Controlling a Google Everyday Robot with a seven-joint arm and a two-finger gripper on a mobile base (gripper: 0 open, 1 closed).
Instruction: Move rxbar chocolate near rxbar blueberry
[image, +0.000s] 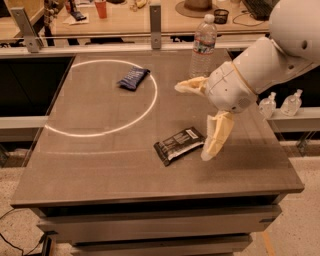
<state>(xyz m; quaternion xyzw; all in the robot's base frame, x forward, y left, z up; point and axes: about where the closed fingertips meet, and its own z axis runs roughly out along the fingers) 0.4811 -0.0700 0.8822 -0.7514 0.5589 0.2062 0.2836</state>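
Grey-brown bench top (100, 165), matte, seen from the near edge at a high angle.

- rxbar chocolate (179, 145): black wrapper with white label marks, lying flat. It sits right of centre, closer to the near edge than the far one, and is skewed so its right end points toward the far right corner.
- rxbar blueberry (133, 78): dark blue wrapper, flat, in the far half of the bench, left of centre. It lies inside the white ring (153, 95) marked on the surface, close to the ring's far right arc. The two bars are well apart, and the chocolate bar lies outside the ring.
- Gripper (192, 122): over the right half of the bench, carried by a white arm (260, 62) that comes in over the right edge. The two cream fingers (216, 137) are spread wide apart and hold nothing. One points left toward the ring, above the surface. The other hangs downward, its tip just beside the right end of the chocolate bar. Whether that tip touches the bar or the bench: cannot tell.
- Clear water bottle (202, 47): upright near the far edge, right of centre, behind the gripper.
- Two small clear bottles (267, 106) stand on a ledge off the right edge.
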